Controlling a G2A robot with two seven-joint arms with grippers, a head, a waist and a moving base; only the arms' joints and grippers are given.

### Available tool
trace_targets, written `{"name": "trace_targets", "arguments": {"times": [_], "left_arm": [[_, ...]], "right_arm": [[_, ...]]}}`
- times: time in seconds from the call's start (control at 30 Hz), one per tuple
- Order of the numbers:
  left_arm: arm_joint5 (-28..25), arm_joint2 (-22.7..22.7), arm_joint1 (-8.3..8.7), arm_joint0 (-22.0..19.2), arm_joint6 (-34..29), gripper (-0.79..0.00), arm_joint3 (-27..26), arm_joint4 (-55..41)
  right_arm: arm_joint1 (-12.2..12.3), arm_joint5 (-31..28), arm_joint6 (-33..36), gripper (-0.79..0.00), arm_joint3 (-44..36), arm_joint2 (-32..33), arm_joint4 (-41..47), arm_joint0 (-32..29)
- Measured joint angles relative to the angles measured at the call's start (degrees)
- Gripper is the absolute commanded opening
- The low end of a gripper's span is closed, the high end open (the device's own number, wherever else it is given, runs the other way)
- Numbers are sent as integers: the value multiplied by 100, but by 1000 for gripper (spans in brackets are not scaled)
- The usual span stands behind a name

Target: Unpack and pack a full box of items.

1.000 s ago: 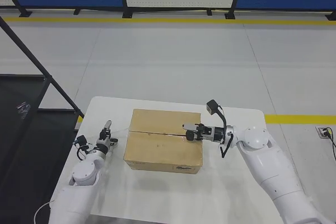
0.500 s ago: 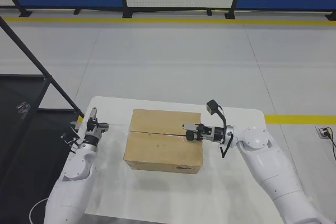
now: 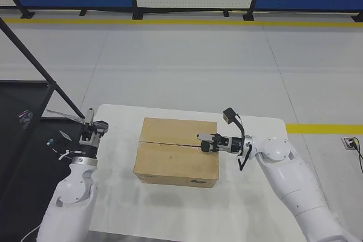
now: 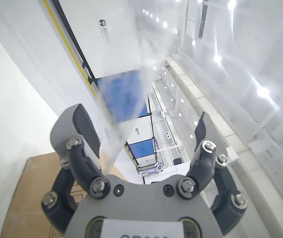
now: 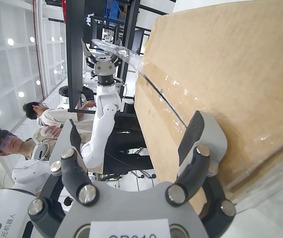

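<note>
Top view has the cardboard box [image 3: 176, 158] closed and lying flat on the white desk [image 3: 248, 199], its two top flaps meeting in a taped seam [image 3: 169, 143].

The right gripper [image 5: 134, 122] sits at the right end of that seam with its fingers spread wide and nothing between them. One finger [image 5: 193, 134] lies over the box's top edge right by the seam, though I cannot tell whether it touches. The other finger hangs clear of the box.

The left gripper [image 4: 141, 115] is off the box's left end, raised above the box top, and its fingers are also spread. A strip of clear tape [image 5: 121, 50] runs from the left end of the seam up to this gripper and passes close along one finger pad [image 4: 85, 127].

A small hand-written scribble [image 5: 152, 115] marks the box's top beside the seam. A dark printed mark [image 3: 198, 179] sits on the box's near side, too small to read. Each gripper base carries a white label [image 5: 129, 229] with its print cut off.
</note>
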Motion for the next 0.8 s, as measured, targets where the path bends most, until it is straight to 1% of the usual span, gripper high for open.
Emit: {"name": "trace_targets", "arguments": {"times": [0.13, 0.3, 0.57, 0.8], "left_arm": [[69, -64, 0, 238, 168, 0, -368, 160], [78, -165, 12, 462, 143, 0, -662, 343], [69, -210, 16, 569, 236, 0, -754, 793], [-53, -354, 22, 813, 503, 0, -966, 1234]], "right_arm": [[0, 0, 0, 0, 0, 0, 0, 0], [0, 0, 0, 0, 0, 0, 0, 0], [0, 0, 0, 0, 0, 0, 0, 0], [0, 0, 0, 0, 0, 0, 0, 0]]}}
